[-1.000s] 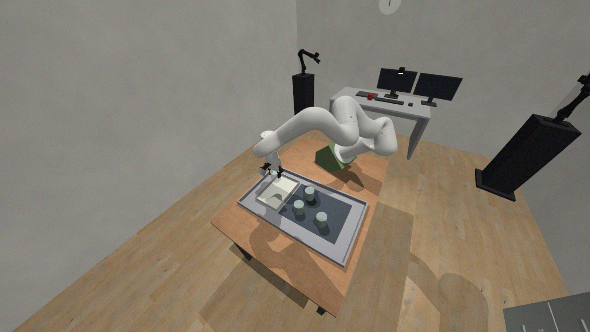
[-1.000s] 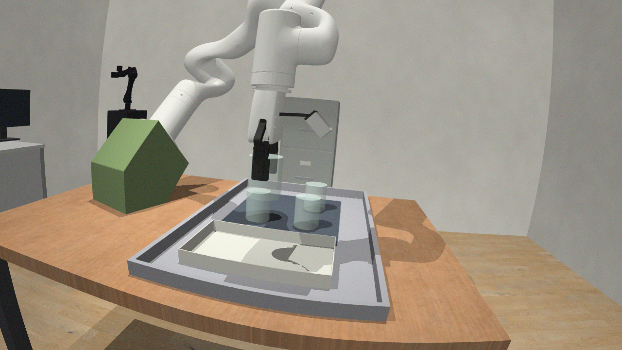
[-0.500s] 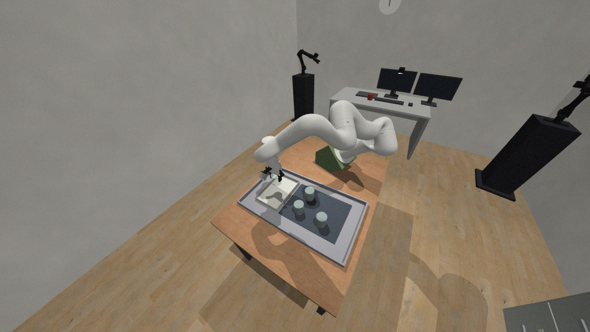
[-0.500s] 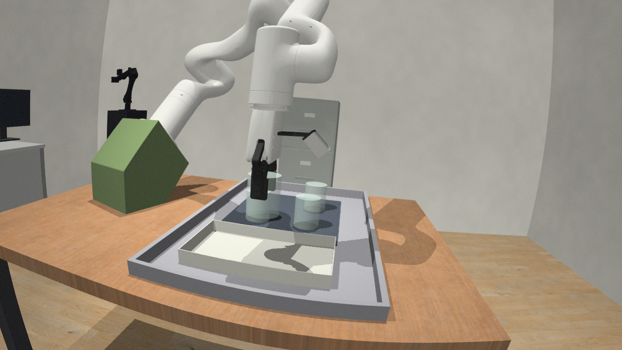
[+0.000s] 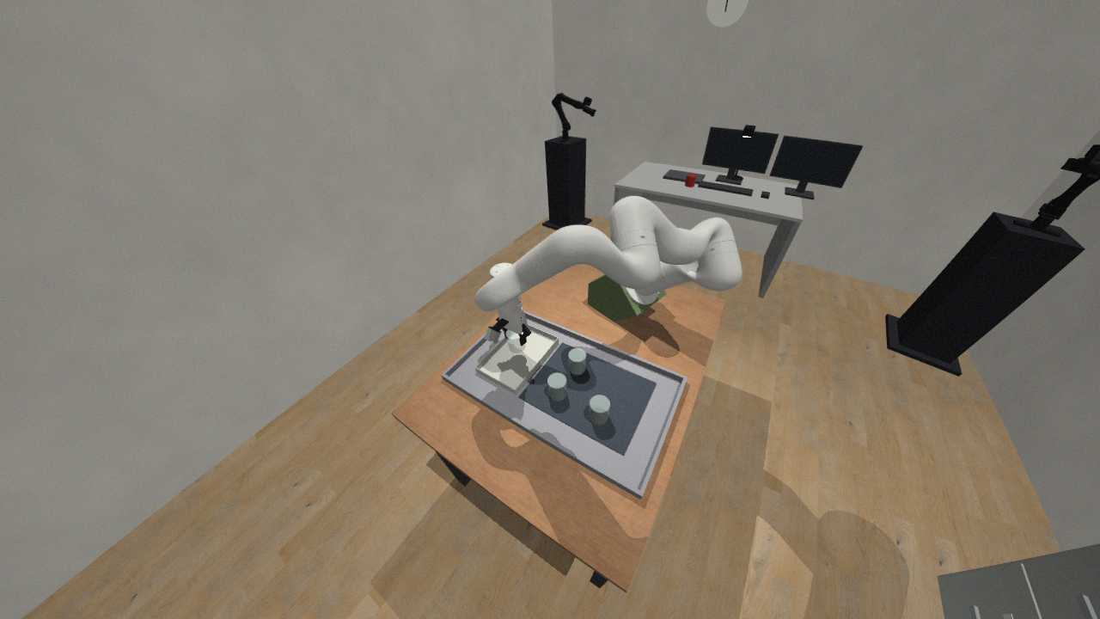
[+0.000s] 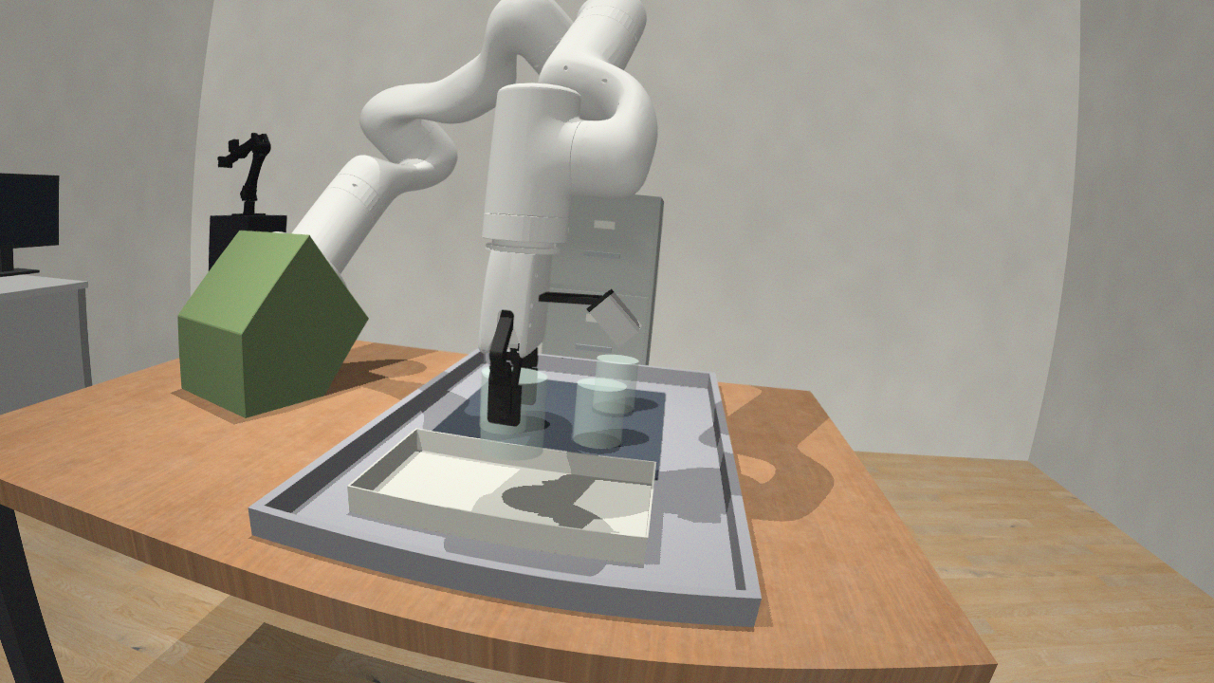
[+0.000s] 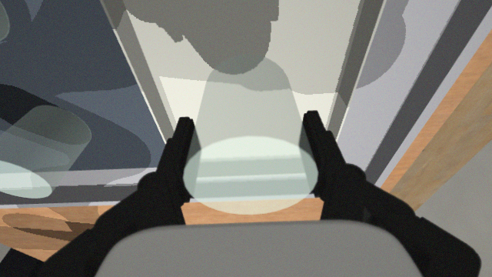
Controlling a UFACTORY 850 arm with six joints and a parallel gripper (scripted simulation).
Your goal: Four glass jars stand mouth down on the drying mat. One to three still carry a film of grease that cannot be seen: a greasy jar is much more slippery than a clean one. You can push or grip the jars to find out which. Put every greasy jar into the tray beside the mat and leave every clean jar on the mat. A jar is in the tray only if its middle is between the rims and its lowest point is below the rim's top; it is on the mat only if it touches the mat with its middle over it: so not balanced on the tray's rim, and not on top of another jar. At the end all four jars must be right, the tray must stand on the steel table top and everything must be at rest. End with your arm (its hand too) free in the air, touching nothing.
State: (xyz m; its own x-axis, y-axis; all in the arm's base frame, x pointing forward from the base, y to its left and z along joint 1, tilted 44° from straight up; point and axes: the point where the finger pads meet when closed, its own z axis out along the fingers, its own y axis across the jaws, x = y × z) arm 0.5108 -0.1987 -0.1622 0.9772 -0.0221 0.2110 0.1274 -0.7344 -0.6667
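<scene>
Hanging over the cream tray (image 5: pixel 499 382) (image 6: pixel 501 526) (image 7: pixel 347 54), near its end by the arm's base in the top view, the glass jar (image 5: pixel 513 336) (image 7: pixel 250 115) is gripped by the black gripper (image 5: pixel 509 335) (image 6: pixel 504 415) (image 7: pixel 248 131), its fingers clamped on opposite sides of the wall. It is probably stiff, fairly light and breakable; if greasy, it could slide down between the pads, so a steady hold around mid-height and a gentle lowering inside the rims would suit it. To the tray's right, three more jars (image 5: pixel 557 387) (image 6: pixel 598 414) stand on the dark mat (image 5: pixel 630 389) (image 6: pixel 560 446) (image 7: pixel 77 58); each wants a level, two-sided side grasp.
</scene>
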